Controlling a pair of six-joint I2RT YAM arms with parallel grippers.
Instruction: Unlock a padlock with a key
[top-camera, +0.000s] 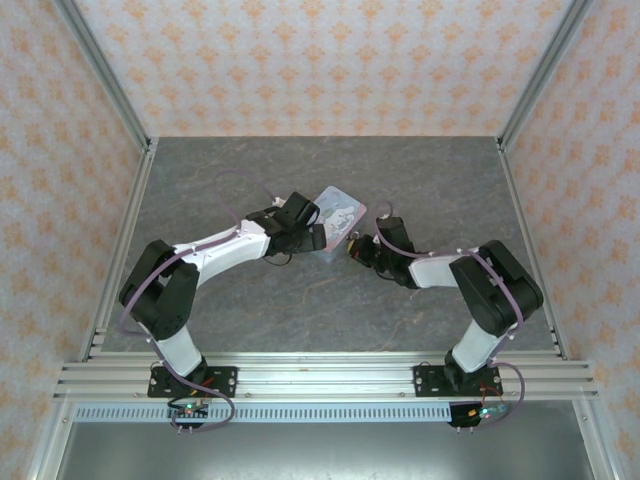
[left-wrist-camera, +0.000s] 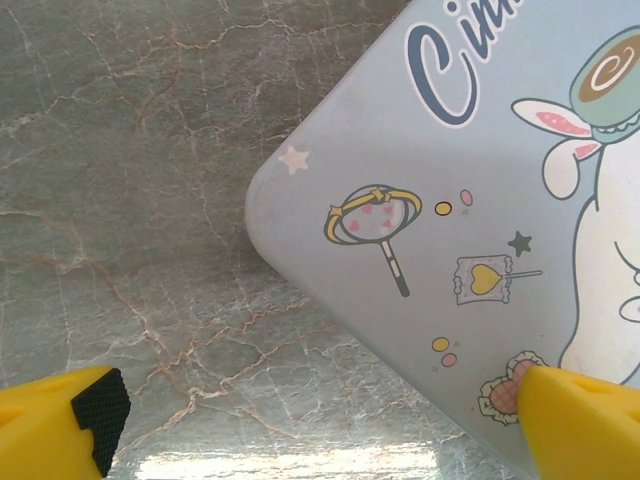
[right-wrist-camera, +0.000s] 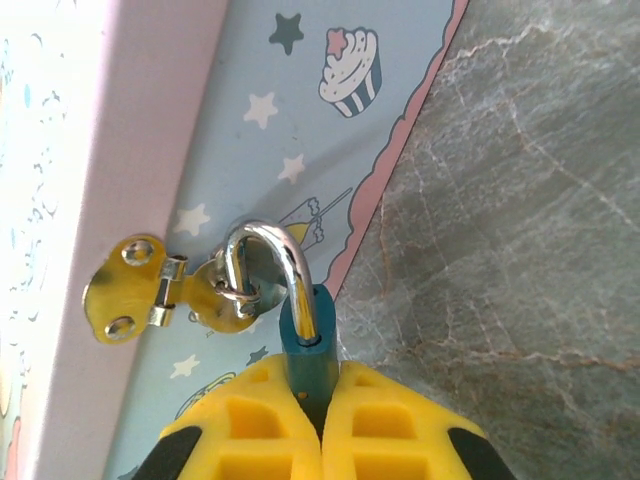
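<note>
At the hasp (right-wrist-camera: 150, 290), right gripper (right-wrist-camera: 320, 400) clamps the padlock (right-wrist-camera: 303, 335): probably light, rigid, slick, best held across its flat faces; left gripper (left-wrist-camera: 315, 405) stands wide open.

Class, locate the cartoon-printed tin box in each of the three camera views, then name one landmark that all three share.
Top external: the tin box lies mid-table, between the two arms' tips.
Left wrist: the tin box lid spans the upper right, a rounded corner pointing left.
Right wrist: the tin box wall runs down the left and centre, with the padlock hanging on its hasp.
Shared landmark: the grey marbled table.
</note>
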